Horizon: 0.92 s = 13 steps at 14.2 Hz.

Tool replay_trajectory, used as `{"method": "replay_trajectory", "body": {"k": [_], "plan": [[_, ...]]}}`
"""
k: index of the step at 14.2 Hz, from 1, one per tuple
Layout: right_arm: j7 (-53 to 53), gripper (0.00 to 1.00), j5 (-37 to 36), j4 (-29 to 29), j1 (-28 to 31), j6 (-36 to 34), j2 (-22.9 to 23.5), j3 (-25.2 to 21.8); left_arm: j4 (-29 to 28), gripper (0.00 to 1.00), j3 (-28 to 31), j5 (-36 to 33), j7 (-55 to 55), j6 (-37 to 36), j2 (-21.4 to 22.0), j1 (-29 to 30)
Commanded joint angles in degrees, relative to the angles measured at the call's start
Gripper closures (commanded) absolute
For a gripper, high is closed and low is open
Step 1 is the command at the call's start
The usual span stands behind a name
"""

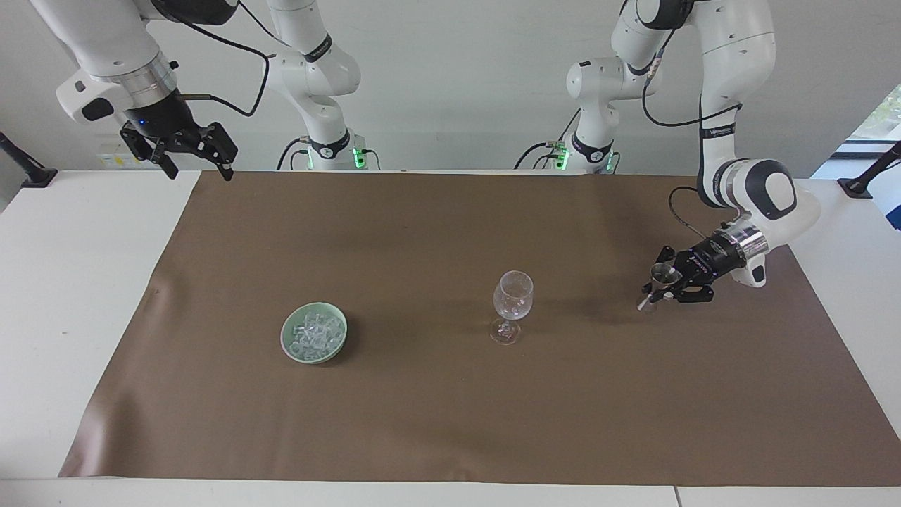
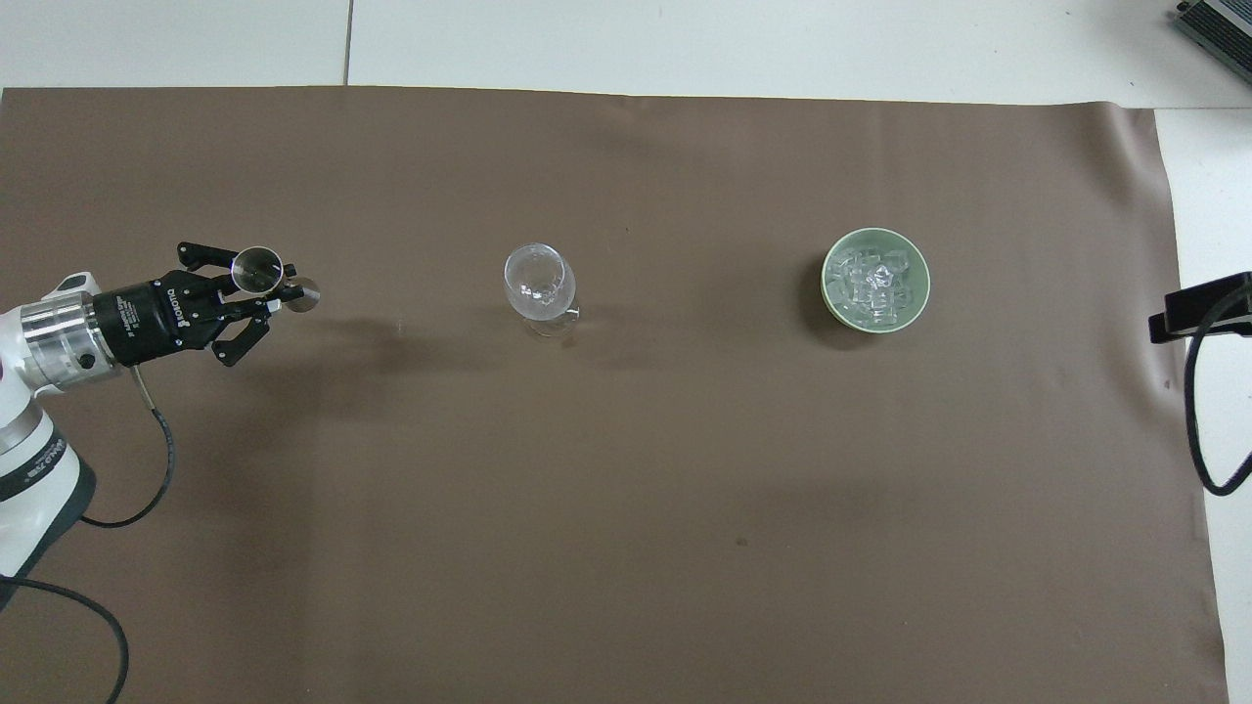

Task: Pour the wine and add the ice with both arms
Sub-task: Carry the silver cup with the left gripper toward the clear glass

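Observation:
A clear stemmed glass (image 1: pixel 513 296) (image 2: pixel 535 279) stands upright and empty mid-mat. Beside it, toward the right arm's end, a pale green bowl (image 1: pixel 285 339) (image 2: pixel 827 293) holds the ice (image 1: pixel 315 334) (image 2: pixel 873 284). My left gripper (image 1: pixel 665 286) (image 2: pixel 266 293) hangs low over the mat toward the left arm's end, shut on a small metal double-ended measuring cup (image 1: pixel 657 276) (image 2: pixel 258 266) that tilts a little. My right gripper (image 1: pixel 199 171) waits high over the mat's edge by its base, open and empty. Wine is out of view.
A brown mat (image 1: pixel 450 422) (image 2: pixel 626 548) covers most of the white table. Black clamps with cables sit at the table's ends (image 1: pixel 28 172) (image 1: pixel 862 179) (image 2: pixel 1201 305).

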<state>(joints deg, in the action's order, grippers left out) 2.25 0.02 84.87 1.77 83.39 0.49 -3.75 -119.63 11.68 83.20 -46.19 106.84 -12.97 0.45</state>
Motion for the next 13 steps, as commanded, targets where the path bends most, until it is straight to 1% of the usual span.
{"method": "replay_trajectory", "body": {"k": [1,5,9,13], "plan": [[-1.0,0.0,-0.1,0.3,0.0,0.5,-0.4,0.1,-2.3,1.0,0.8,0.2,-3.6,3.3,2.9,-2.9],[-1.0,0.0,-0.1,0.3,0.0,0.5,-0.4,0.1,-2.4,1.0,0.7,0.3,-8.4,7.2,4.8,-6.2],[-1.0,0.0,-0.1,0.3,0.0,0.5,-0.4,0.1,-2.4,1.0,0.6,0.3,-9.2,9.5,5.6,-8.3],[-1.0,0.0,-0.1,0.3,0.0,0.5,-0.4,0.1,-2.3,1.0,0.8,0.3,-11.8,13.2,7.3,-12.2]]}}
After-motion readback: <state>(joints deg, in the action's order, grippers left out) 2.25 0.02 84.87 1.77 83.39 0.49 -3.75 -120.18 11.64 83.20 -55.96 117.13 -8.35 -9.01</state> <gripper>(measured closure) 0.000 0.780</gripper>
